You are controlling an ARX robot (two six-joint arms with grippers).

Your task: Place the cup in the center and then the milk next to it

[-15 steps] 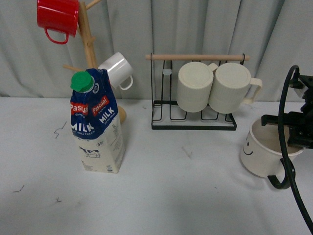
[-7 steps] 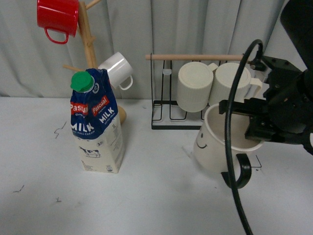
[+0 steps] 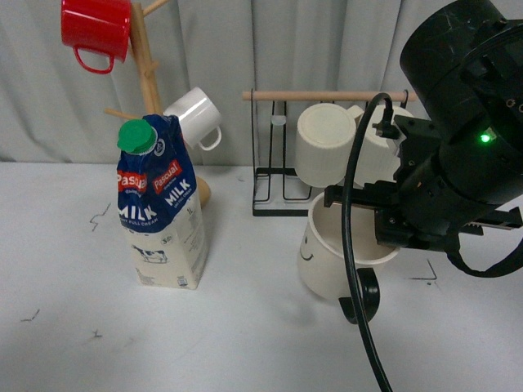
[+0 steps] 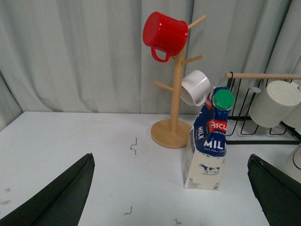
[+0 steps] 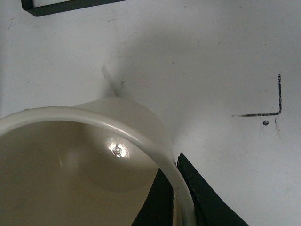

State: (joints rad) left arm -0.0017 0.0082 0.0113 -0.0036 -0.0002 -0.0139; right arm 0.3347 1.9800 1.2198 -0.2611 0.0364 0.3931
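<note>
The cup [image 3: 320, 255] has shifted left — white table [image 3: 237, 343], grey curtain [image 3: 327, 41] behind.

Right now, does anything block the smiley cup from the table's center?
Nothing visible does. The right gripper holds the cup by its rim; bare table lies to its left, the milk carton farther left, the mug rack behind.

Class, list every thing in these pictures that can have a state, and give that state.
cup, upright, empty, clamped at its rim by the right gripper
milk, upright, green cap on
red mug, hanging on the wooden tree
white mug, hanging on the same tree
ribbed mugs, hanging on the wire rack
left gripper, open, empty
right gripper, shut on the cup
</note>
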